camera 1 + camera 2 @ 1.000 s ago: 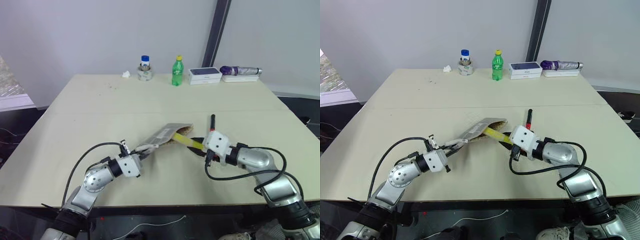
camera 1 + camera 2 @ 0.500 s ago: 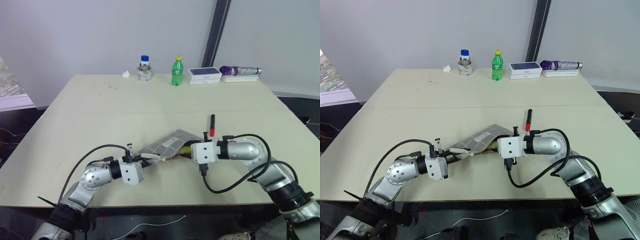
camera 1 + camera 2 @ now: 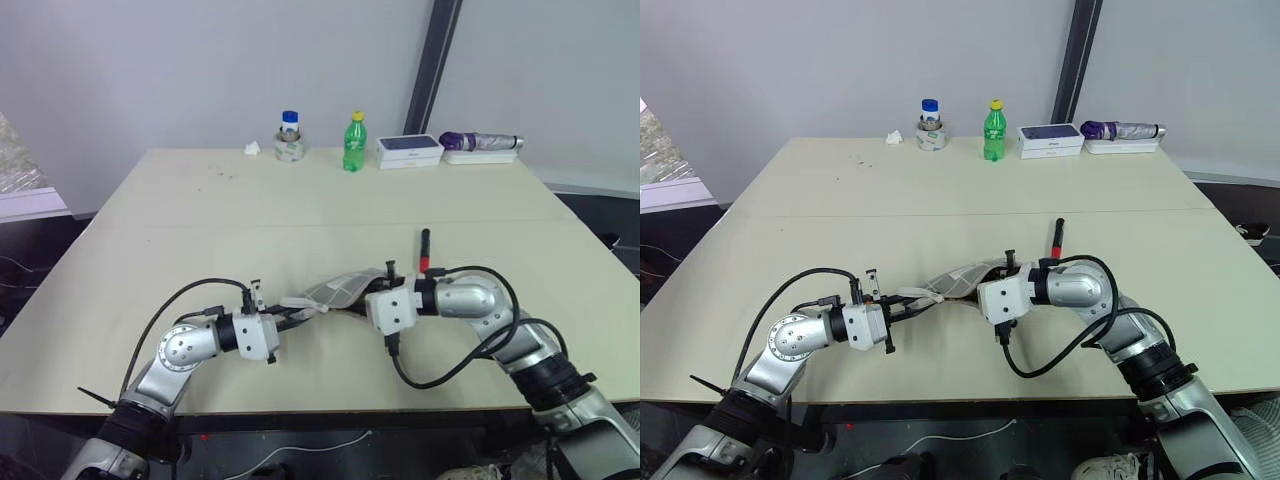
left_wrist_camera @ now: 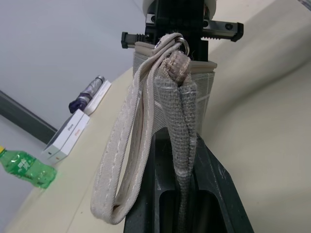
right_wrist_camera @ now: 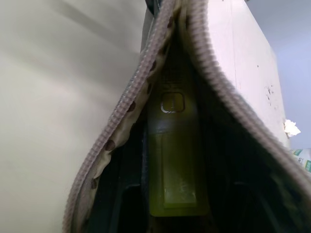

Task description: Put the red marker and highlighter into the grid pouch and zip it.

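Since a second ago the right gripper (image 3: pixel 372 303) has pushed leftward, carrying the highlighter (image 5: pixel 177 160) from outside the grid pouch (image 3: pixel 340 291) into its mouth; the red marker (image 3: pixel 424 250) lies on the table (image 3: pixel 200 210) just behind the right wrist. From the left wrist, the left gripper (image 4: pixel 182 160) is clamped shut on the pouch's end, pull cord (image 4: pixel 127 150) dangling beside its fingers. From the right wrist, the highlighter sits between the fingers, between the zipper edges; whether they grip it I cannot tell. Best release only once it is fully inside, left hand holding steady
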Controlling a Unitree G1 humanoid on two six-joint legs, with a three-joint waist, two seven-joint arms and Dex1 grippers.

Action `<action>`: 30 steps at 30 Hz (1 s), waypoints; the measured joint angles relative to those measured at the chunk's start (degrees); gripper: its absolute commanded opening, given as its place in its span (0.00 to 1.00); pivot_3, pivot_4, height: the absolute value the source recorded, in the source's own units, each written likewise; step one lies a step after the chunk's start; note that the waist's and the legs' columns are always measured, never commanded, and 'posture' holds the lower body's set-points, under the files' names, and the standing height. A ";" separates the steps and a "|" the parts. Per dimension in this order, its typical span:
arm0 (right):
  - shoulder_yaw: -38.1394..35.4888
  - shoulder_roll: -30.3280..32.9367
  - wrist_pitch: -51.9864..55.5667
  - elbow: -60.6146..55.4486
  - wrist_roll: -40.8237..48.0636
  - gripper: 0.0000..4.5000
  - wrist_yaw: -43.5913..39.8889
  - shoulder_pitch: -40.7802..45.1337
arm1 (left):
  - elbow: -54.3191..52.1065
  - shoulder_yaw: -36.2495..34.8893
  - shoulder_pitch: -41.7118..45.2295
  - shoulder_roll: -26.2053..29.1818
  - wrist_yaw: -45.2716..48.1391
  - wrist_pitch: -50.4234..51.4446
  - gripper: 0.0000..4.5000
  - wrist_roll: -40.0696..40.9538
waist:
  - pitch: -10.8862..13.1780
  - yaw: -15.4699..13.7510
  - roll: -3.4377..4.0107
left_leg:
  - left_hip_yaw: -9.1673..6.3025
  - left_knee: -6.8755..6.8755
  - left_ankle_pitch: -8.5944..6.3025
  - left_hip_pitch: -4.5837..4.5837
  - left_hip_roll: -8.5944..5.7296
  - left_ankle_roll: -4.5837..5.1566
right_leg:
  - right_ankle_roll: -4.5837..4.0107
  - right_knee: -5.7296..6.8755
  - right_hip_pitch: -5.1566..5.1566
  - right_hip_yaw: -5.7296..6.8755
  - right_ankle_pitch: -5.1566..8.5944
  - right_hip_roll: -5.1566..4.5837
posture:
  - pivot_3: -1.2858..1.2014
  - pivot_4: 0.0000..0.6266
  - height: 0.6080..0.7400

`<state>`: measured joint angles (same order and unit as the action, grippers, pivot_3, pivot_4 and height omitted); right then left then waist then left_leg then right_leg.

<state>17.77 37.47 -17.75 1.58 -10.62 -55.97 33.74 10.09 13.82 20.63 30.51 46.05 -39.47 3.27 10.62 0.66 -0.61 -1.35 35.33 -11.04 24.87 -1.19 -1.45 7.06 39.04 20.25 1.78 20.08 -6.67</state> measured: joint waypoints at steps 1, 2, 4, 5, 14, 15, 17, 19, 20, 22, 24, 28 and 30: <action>0.00 -0.29 0.27 -0.01 0.47 0.64 -0.18 -0.02 | 0.11 0.00 -0.09 -0.01 -0.01 -0.14 0.00 -0.11 | 0.00 0.00 0.00 | 0.00 0.00 0.00 0.00 0.00 0.00 | 0.00 0.00 0.00 0.00 0.00 0.00 | 0.52 0.24 1.00; -0.01 -0.34 0.51 -0.07 0.71 0.73 -0.22 -0.12 | 0.13 0.00 -0.20 -0.04 -0.04 -0.15 0.00 -0.16 | 0.00 0.01 0.00 | 0.00 0.00 0.00 0.00 0.00 0.00 | 0.00 0.00 0.00 0.00 0.00 0.00 | 0.52 0.24 1.00; -0.32 -0.13 1.34 -0.69 0.95 0.98 -0.32 -0.75 | 0.18 -0.18 -0.55 -0.04 -0.26 -0.14 0.00 -0.17 | 0.00 -0.09 0.00 | 0.00 0.00 0.00 0.00 0.02 0.00 | 0.00 0.00 0.00 0.00 0.00 0.00 | 0.52 0.24 1.00; -0.75 0.10 2.18 -1.68 1.55 1.00 -0.36 -1.61 | 0.29 -0.34 -0.86 -0.04 -0.39 -0.14 0.00 -0.25 | 0.00 -0.15 0.00 | 0.00 0.00 0.00 0.00 0.02 0.00 | 0.00 0.00 -0.01 0.00 0.00 -0.01 | 0.52 0.24 1.00; -9.70 0.99 20.57 -15.50 13.43 1.00 0.48 -9.72 | 6.02 -2.94 -1.16 1.96 -1.55 -2.66 0.00 -1.56 | 0.00 -0.07 0.00 | -0.03 -0.01 -0.01 0.00 0.03 0.01 | 0.00 0.00 -0.02 0.02 0.00 -0.01 | 0.52 0.24 1.00; -11.04 0.95 22.92 -17.03 15.14 1.00 0.96 -10.43 | 6.75 -3.43 -1.15 2.07 -1.76 -2.73 0.00 -1.56 | 0.00 -0.07 0.00 | -0.03 -0.01 -0.01 0.00 0.04 0.00 | 0.00 0.00 -0.02 0.02 0.00 -0.01 | 0.52 0.24 1.00; -14.89 -0.19 29.75 -19.67 19.78 1.00 3.29 -10.86 | 7.86 -4.17 -1.16 2.47 -2.60 -2.77 0.00 -1.58 | 0.00 -0.07 0.00 | -0.04 0.00 -0.01 0.00 0.09 0.00 | 0.00 0.00 -0.04 0.02 0.00 -0.01 | 0.52 0.24 1.00; -18.49 -2.46 36.43 -21.30 24.00 1.00 6.80 -10.54 | 8.32 -4.56 -1.16 2.63 -3.05 -3.23 0.00 -1.79 | 0.00 -0.07 0.00 | -0.05 0.00 0.00 0.00 0.10 0.00 | 0.00 0.00 -0.04 0.03 0.00 -0.01 | 0.52 0.24 1.00; -19.43 -3.34 38.65 -21.46 25.25 1.00 8.44 -10.23 | 8.42 -4.59 -1.16 2.62 -3.31 -3.48 0.00 -1.99 | 0.00 -0.07 0.00 | -0.05 0.00 0.00 0.00 0.09 0.00 | 0.00 0.00 -0.04 0.03 0.00 -0.01 | 0.52 0.24 1.00; -20.92 -5.37 42.95 -20.71 25.46 1.00 13.31 -9.10 | 8.55 -4.59 -1.16 2.54 -3.81 -3.68 0.00 -2.48 | 0.00 -0.05 0.00 | -0.04 -0.01 0.00 0.00 0.07 0.00 | 0.00 0.01 -0.02 0.03 0.00 -0.01 | 0.52 0.24 1.00; -21.27 -6.05 47.15 -17.29 23.51 1.00 19.38 -7.53 | 8.72 -4.57 -1.16 2.32 -4.27 -3.75 0.00 -2.88 | -0.01 -0.08 -0.02 | -0.04 -0.01 0.00 0.00 0.04 0.00 | -0.01 0.01 -0.02 0.03 0.00 -0.01 | 0.52 0.24 1.00; -23.42 -11.04 53.35 -8.54 20.74 1.00 30.25 -6.38 | 9.42 -4.57 -1.32 1.71 -5.56 -3.78 0.00 -4.04 | -0.01 -0.03 -0.02 | -0.01 -0.05 0.00 0.00 -0.01 0.00 | 0.00 0.02 0.02 0.01 0.00 -0.02 | 0.52 0.24 1.00; -23.86 -14.08 54.44 -3.67 20.40 1.00 34.42 -5.20 | 9.55 -4.53 -1.37 1.27 -6.06 -3.75 0.00 -4.50 | 0.00 0.18 0.00 | 0.04 -0.09 0.00 0.00 -0.01 0.00 | 0.00 0.05 0.08 -0.02 0.00 -0.01 | 0.52 0.24 1.00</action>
<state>-6.09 23.39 36.69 -2.09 9.78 -21.55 28.53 19.63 9.29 19.25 31.78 39.99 -43.22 -1.23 10.61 0.84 -0.62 -1.32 35.24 -11.04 24.87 -1.20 -1.44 7.05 39.08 20.33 1.75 20.08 -6.68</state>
